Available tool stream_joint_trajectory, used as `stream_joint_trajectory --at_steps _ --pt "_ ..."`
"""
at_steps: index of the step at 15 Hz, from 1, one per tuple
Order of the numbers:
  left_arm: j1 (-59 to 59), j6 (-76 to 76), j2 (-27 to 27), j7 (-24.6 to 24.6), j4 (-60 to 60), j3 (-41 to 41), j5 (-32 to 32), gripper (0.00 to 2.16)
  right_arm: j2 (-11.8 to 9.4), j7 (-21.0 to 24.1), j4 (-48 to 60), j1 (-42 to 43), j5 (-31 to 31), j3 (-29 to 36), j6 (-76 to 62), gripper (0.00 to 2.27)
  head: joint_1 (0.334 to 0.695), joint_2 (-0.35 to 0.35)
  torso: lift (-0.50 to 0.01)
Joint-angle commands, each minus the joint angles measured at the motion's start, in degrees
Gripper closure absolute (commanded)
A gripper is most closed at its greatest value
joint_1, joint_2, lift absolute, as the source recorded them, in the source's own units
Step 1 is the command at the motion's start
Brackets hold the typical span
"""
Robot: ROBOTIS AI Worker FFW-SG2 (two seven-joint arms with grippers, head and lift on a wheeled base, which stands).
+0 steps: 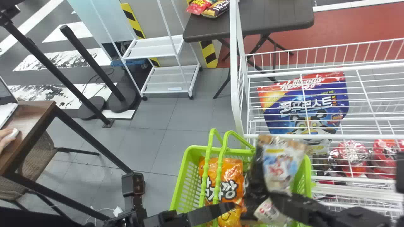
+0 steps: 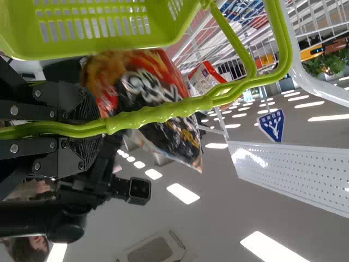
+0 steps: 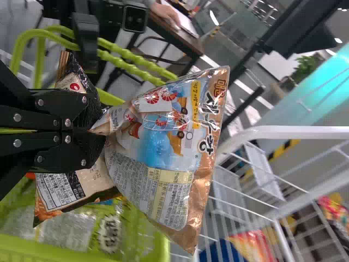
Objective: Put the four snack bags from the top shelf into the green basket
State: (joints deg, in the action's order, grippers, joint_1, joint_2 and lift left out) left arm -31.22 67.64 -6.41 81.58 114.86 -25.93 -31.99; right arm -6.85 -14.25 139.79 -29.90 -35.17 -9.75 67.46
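In the head view my left gripper (image 1: 228,206) is at the green basket (image 1: 186,178); in the left wrist view the left gripper (image 2: 92,128) is shut on the green handle (image 2: 158,113). My right gripper (image 1: 266,201), over the basket's right part, pinches a black and cream snack bag (image 1: 279,167) at its middle. That bag (image 3: 163,147) flares out on both sides of the right gripper (image 3: 98,143), and its black and orange face (image 2: 147,93) shows behind the handle. An orange snack bag (image 1: 224,179) lies inside the basket; the held bag and arms partly hide the contents.
A white wire rack (image 1: 363,137) stands right beside the basket, with a blue cereal bag (image 1: 303,104) and red packages (image 1: 352,157). A dark table (image 1: 268,19) with snacks and a white cart (image 1: 154,47) are farther back. A brown desk (image 1: 34,110) is at the left.
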Motion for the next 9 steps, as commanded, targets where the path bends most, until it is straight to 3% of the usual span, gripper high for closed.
stream_joint_trajectory --at_steps 1,5,6,7,8,9 --pt "0.02 0.0 0.0 0.07 0.11 0.0 0.0 2.15 -0.18 -0.52 -7.51 3.62 0.46 -4.58 -0.88 2.26 0.695 0.35 -0.001" --pt "-0.07 0.0 0.09 0.07 0.28 0.09 0.0 2.15 -0.18 -0.61 -19.11 10.57 1.25 -12.84 -9.85 2.25 0.695 0.35 -0.001" --pt "-0.07 0.0 0.09 0.16 0.28 0.09 -0.09 2.15 -0.18 -0.43 -20.43 11.71 1.77 -13.81 -10.02 1.91 0.695 0.35 -0.001" --pt "-0.16 0.0 0.09 0.25 0.28 0.09 -0.18 2.15 -0.18 -0.26 -20.69 12.15 3.18 -14.33 -10.02 0.79 0.695 0.35 -0.001" --pt "-0.16 0.0 0.0 0.25 0.28 0.0 -0.18 2.15 -0.62 -0.61 -20.17 12.06 3.62 -14.07 -9.14 0.0 0.695 0.35 -0.001" --pt "-0.16 0.0 -0.09 0.16 0.11 -0.09 -0.27 2.15 -1.77 -1.05 -18.67 11.53 3.0 -13.37 -8.97 0.0 0.695 0.35 -0.001"
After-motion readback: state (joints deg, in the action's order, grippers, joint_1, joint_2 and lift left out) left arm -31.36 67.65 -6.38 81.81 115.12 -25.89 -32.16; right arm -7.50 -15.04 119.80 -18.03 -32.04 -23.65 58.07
